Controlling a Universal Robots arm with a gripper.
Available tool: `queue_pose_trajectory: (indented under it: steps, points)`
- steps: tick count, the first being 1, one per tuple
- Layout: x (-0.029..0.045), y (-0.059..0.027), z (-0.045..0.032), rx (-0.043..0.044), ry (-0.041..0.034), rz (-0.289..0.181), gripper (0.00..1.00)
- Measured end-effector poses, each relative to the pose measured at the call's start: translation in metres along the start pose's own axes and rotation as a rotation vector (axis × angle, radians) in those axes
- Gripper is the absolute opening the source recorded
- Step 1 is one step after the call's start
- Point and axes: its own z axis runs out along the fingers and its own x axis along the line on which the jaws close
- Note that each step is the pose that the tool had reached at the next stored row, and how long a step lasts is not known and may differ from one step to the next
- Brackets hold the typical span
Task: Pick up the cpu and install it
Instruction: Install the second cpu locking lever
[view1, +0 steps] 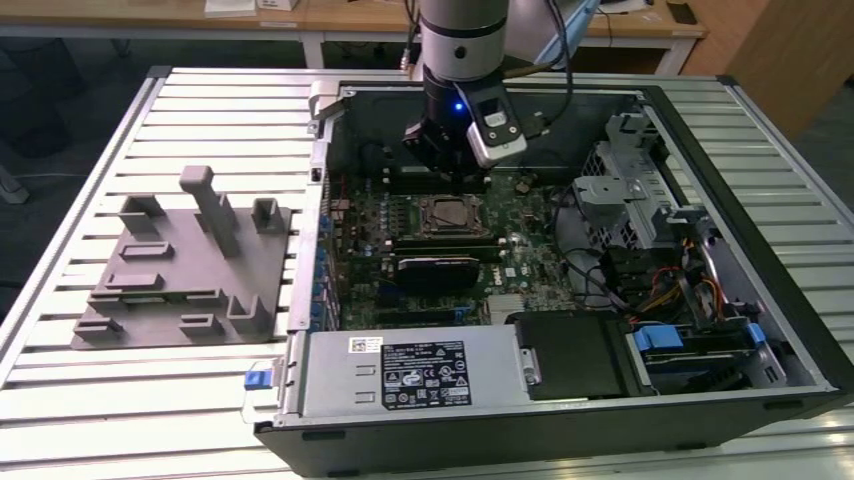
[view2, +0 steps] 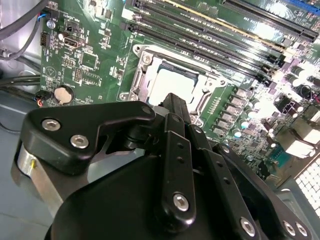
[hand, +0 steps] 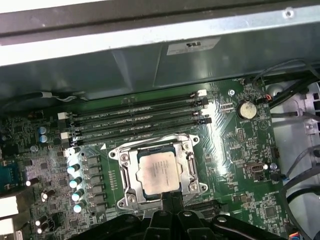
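First wrist view puts the end effector (hand: 171, 206) right at the near edge of the cpu (hand: 159, 171), and it is closed. The cpu lies flat inside the socket frame (hand: 159, 172) on the motherboard (hand: 235, 150), silver top up, just beside the memory slots (hand: 137, 122). In the exterior view the end effector (view1: 451, 178) hangs over that socket inside the computer case (view1: 747, 300), which rests on the slatted surface (view1: 80, 200). As we judge it, the risk is a slightly skewed chip: any sideways drag from the tips could shift it and bend contacts beneath — we cannot confirm its seating.
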Motion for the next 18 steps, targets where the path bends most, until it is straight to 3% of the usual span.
queue_pose_trajectory:
  steps: [18]
  points:
    - [-0.0038,-0.0207,0.0017,0.0000,0.0000,0.000,0.11]
